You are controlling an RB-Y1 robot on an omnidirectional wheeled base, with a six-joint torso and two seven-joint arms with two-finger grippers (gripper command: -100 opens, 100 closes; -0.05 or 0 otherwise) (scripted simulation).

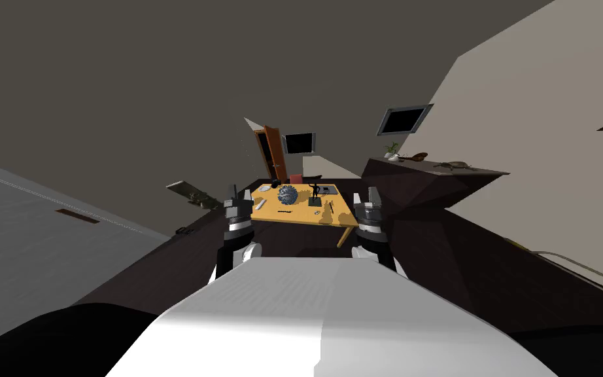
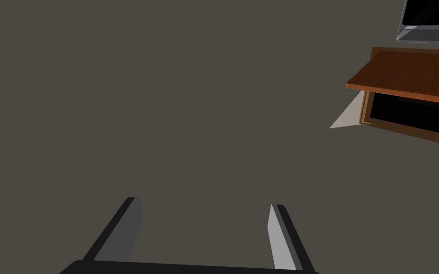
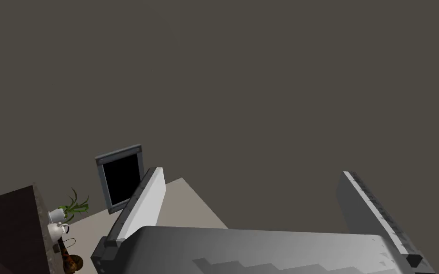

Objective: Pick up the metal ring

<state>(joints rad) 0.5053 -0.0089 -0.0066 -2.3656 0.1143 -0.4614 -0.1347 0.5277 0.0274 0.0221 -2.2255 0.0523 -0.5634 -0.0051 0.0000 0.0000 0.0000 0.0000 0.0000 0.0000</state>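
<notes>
Far ahead in the head view stands a yellow table [image 1: 300, 213] with several small things on it. Among them are a spiky grey ball [image 1: 286, 194], a black figurine [image 1: 314, 193] and a tiny pale item [image 1: 318, 213] near the front edge; I cannot tell whether that item is the ring. My left gripper [image 1: 233, 194] and right gripper [image 1: 373, 196] are raised on either side of the table's image, well short of it. The left gripper [image 2: 203, 203] is open and holds nothing. The right gripper [image 3: 252, 171] is open as well, with nothing between its fingers.
A dark floor [image 1: 163, 262] stretches between me and the table. A dark counter [image 1: 424, 183] on the right carries a potted plant [image 1: 392, 149] and ornaments. An orange door [image 1: 272, 152] stands open behind the table, beside a dark framed panel [image 1: 299, 143].
</notes>
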